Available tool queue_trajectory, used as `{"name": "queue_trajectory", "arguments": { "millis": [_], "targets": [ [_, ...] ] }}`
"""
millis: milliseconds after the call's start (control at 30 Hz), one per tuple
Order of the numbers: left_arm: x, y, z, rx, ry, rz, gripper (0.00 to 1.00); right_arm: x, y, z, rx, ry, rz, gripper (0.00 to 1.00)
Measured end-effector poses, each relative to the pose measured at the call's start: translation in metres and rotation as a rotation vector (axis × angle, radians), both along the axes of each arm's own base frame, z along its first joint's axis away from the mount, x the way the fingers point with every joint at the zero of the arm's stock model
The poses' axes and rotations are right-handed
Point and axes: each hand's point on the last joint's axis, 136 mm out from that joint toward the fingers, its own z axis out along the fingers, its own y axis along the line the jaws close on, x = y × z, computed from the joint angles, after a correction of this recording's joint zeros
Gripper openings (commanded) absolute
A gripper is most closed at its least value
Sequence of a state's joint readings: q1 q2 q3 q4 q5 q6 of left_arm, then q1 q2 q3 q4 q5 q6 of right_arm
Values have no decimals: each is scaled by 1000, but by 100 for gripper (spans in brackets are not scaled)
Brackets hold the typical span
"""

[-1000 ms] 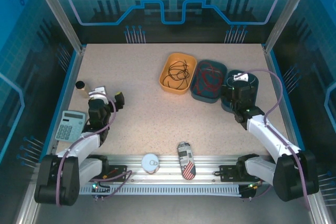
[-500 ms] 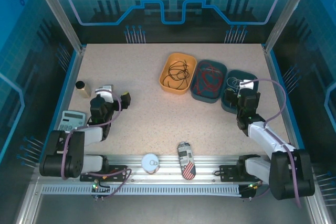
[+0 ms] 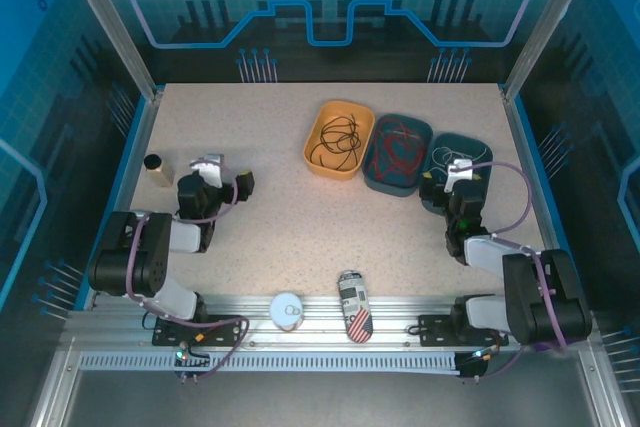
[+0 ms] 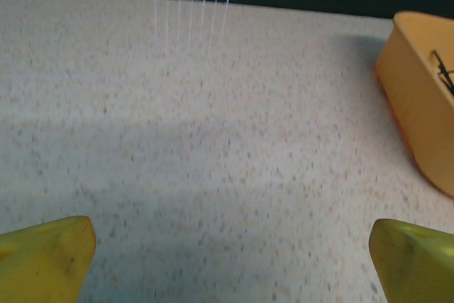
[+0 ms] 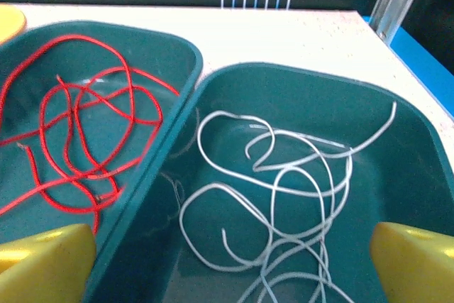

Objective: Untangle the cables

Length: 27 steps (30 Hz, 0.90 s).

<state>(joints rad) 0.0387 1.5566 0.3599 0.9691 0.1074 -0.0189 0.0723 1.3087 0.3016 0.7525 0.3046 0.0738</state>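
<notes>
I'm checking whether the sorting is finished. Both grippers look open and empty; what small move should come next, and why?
Probably draw the right gripper back from the white cables: they, the red cables and the black cables each lie apart in separate bins.

Table status: speckled beige table [image 3: 300,227] carried four items.
Orange tray [image 3: 338,138], teal tray [image 3: 397,154] and second teal tray [image 3: 481,150] sat side by side from centre to right; small tan cylinder [image 3: 154,168] stood near the left edge.

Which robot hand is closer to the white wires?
Right. The right gripper hovers at the teal tray holding the white cables; the left gripper is far across the table, left of the orange tray.
</notes>
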Motion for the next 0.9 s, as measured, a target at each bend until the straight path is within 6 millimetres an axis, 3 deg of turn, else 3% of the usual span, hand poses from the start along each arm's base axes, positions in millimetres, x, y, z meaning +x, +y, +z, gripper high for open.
{"name": "queue_trajectory", "arguments": {
  "millis": [233, 500, 667, 900],
  "targets": [
    [0, 0, -2, -1, 14, 0, 99, 11, 7, -17, 10, -3, 33, 100],
    [0, 0, -3, -1, 17, 0, 99, 16, 12, -6, 18, -62, 62, 100],
    [0, 0, -3, -1, 17, 0, 99, 12, 18, -22, 10, -45, 103, 100],
    [0, 0, -3, -1, 17, 0, 99, 20, 15, -20, 4, -34, 79, 100]
  ]
}}
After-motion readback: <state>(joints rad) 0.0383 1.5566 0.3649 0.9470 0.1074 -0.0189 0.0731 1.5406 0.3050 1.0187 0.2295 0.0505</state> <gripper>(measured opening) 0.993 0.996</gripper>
